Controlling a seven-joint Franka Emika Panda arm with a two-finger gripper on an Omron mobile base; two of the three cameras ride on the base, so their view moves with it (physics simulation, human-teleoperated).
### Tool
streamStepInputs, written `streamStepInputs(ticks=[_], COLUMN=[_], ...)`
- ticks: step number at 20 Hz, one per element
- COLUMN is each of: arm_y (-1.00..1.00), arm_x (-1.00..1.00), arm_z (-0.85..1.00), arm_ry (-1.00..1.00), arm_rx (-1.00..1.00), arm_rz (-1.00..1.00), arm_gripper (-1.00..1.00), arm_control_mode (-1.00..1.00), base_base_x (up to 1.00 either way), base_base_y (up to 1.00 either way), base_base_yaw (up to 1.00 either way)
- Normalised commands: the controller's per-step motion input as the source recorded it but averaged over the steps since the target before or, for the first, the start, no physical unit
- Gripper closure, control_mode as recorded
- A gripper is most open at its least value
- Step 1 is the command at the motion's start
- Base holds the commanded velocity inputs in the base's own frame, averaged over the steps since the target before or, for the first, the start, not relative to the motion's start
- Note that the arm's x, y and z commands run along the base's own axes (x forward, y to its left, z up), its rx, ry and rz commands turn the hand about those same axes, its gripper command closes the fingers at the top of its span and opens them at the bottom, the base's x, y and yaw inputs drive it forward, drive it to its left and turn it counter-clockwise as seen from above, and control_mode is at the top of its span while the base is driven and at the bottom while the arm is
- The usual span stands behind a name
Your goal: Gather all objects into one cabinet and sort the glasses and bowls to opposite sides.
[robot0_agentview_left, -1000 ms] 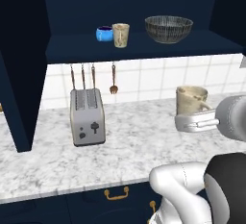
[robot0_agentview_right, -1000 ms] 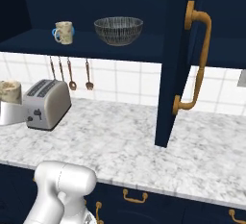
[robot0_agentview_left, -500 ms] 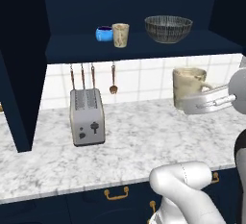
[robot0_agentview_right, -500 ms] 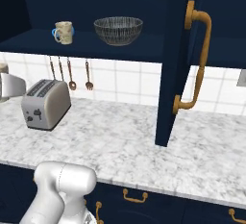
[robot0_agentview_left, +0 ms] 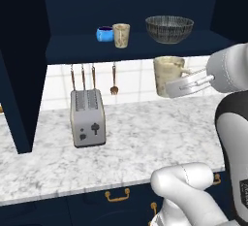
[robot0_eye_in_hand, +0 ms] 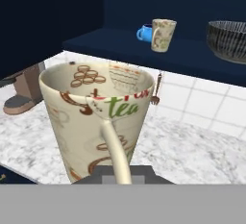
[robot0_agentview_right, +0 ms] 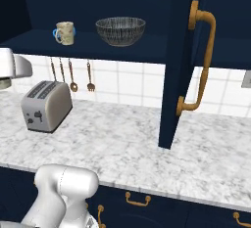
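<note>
Item: beige mug (robot0_agentview_left: 168, 75) printed "tea", tapered, glossy ceramic. We hold it upright in the hand (robot0_agentview_left: 186, 85), closed on its side handle, raised above the marble bench (robot0_agentview_left: 131, 147) just below the cabinet (robot0_agentview_left: 145, 43) shelf, presumably for shelving beside the tumbler (robot0_agentview_left: 121, 35). On the shelf: the speckled tumbler touching the small glossy blue mug (robot0_agentview_left: 104, 34) (left side), and the wide, finely striped dark bowl (robot0_agentview_left: 169, 28) well apart.

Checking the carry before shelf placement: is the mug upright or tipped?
Upright. The mug hangs in the claw with its rim level and facing up, clear of the counter; the hand view shows its inside empty.
</note>
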Motion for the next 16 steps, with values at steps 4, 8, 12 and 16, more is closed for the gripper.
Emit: streamStepInputs(ticks=[4,8,12,16], arm_y=[0.42,0.42,0.28,0.00], arm_x=[0.46,0.42,0.33,0.48], arm_z=[0.01,0.03,0.18,0.10], arm_ry=[-0.06,-0.05,-0.01,0.00], arm_rx=[0.00,0.00,0.00,0.00], arm_rz=[0.00,0.00,0.00,0.00], arm_gripper=[1.00,1.00,1.00,1.00], arm_control_mode=[-1.00,-1.00,-1.00,-1.00], base_base_x=[0.00,0.00,0.00,0.00], base_base_y=[0.00,0.00,0.00,0.00], base_base_yaw=[0.00,0.00,0.00,0.00])
